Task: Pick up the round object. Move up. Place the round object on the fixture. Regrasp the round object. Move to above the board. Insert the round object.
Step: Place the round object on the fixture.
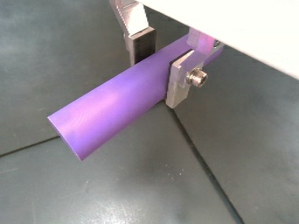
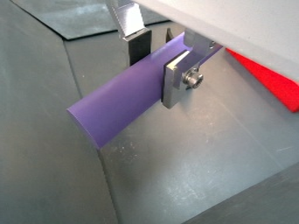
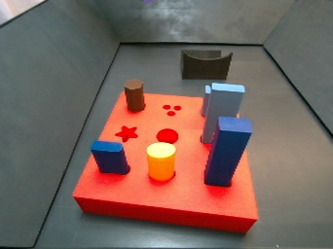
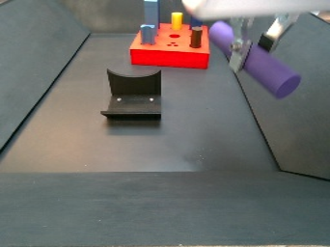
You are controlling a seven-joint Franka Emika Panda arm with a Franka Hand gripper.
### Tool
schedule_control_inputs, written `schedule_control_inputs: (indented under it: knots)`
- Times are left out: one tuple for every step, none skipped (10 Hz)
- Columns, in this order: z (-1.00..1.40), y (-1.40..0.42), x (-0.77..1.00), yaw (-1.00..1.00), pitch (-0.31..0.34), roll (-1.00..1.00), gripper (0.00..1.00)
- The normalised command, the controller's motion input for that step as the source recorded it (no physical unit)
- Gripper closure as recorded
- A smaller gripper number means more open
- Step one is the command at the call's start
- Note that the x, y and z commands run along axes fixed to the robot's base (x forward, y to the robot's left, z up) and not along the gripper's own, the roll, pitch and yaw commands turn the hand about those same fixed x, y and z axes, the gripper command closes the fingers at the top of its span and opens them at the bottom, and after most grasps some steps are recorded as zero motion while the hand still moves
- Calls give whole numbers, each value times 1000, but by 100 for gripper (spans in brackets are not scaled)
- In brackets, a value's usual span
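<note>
The round object is a purple cylinder (image 1: 111, 109) (image 2: 122, 101), and my gripper (image 1: 162, 68) (image 2: 158, 66) is shut on it near its middle. A dark pad sits on one side of it and a silver plate with a bolt on the other. In a side view the cylinder (image 4: 264, 66) hangs tilted in the air at the right, off the floor, beneath the gripper (image 4: 248, 39). The dark fixture (image 4: 133, 96) (image 3: 204, 63) with its curved notch stands bare on the floor. The red board (image 3: 143, 190) (image 4: 172, 56) lies apart from it, its round hole (image 3: 166, 136) open.
On the board stand blue blocks (image 3: 231, 151), a yellow cylinder (image 3: 160, 160) and a brown peg (image 3: 134, 94). Grey sloping walls enclose the floor on both sides. A red corner of the board (image 2: 274, 83) shows in a wrist view.
</note>
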Motion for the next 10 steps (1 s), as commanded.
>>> schedule_control_inputs:
  knots:
    - [38, -1000, 752, -1000, 243, 212, 100]
    - [-6, -1000, 767, -955, 246, 207, 100]
    - [-4, -1000, 797, -786, 230, 185, 100]
    - [7, -1000, 917, -370, 193, 99, 100]
    - [10, -1000, 992, -236, 189, 82, 100]
    - [14, -820, 1000, -85, 187, 76, 100]
    - [11, -708, 1000, -46, 184, 75, 100]
    - [13, -415, 933, -4, 172, 74, 100]
    - [2, -141, 791, 18, 161, 74, 100]
    - [4, -61, 689, 27, 157, 71, 100]
